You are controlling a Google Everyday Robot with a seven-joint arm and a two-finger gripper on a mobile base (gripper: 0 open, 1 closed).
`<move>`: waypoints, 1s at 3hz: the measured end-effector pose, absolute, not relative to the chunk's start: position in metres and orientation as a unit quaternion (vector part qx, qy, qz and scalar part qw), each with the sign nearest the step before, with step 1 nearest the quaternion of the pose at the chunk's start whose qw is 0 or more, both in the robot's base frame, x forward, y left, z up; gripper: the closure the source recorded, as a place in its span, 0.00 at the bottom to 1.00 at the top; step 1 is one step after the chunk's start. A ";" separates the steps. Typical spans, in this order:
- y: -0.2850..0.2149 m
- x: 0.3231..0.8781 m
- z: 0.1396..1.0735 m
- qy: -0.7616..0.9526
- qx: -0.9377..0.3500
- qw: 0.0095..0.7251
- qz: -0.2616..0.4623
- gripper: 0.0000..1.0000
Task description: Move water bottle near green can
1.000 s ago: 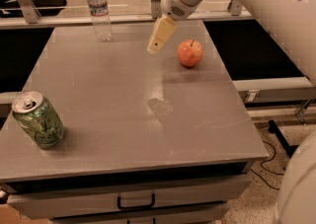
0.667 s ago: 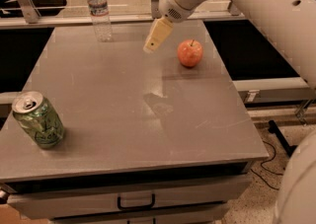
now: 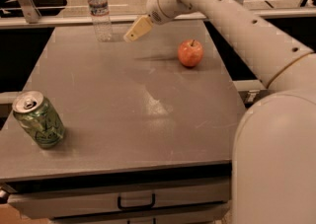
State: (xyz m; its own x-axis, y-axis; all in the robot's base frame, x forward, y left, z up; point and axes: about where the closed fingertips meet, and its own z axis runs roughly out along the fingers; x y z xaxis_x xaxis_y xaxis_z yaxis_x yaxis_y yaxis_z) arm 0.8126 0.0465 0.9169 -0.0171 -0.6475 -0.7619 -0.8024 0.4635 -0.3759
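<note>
I am standing by the grey table [image 3: 133, 119], watching the robot. The water bottle [image 3: 100, 10] stands up straight at the far left of the table, close to the back edge. The green can [image 3: 38, 119] sits far from it, down by the front left corner. A red apple [image 3: 190, 53] rests on the right side at the back.

The gripper [image 3: 137, 29] hangs in the air just to the right of the bottle, between the bottle and the apple. It does not touch the bottle. It holds nothing. I cannot tell if it is spread or pressed together.

I think the robot is about to reach for the bottle, and a few things could go wrong here. The bottle is tall and thin, so a bump from the side could tip it over. It is so close to the back edge that a push could send it off the table. The plastic looks soft and bumpy, so a weak squeeze might let it slip, and a hard squeeze might crush it.

The trip to the can is long. If the robot sets the bottle down too close, it could knock the can, and the can is near the edge too. The big arm [image 3: 227, 20] could also brush the apple and make it roll.
</note>
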 end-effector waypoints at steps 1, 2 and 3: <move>0.081 0.841 0.923 0.693 -0.480 0.519 0.138 0.00; 0.119 0.851 0.937 0.676 -0.458 0.541 0.201 0.00; 0.155 0.851 0.945 0.662 -0.447 0.549 0.246 0.00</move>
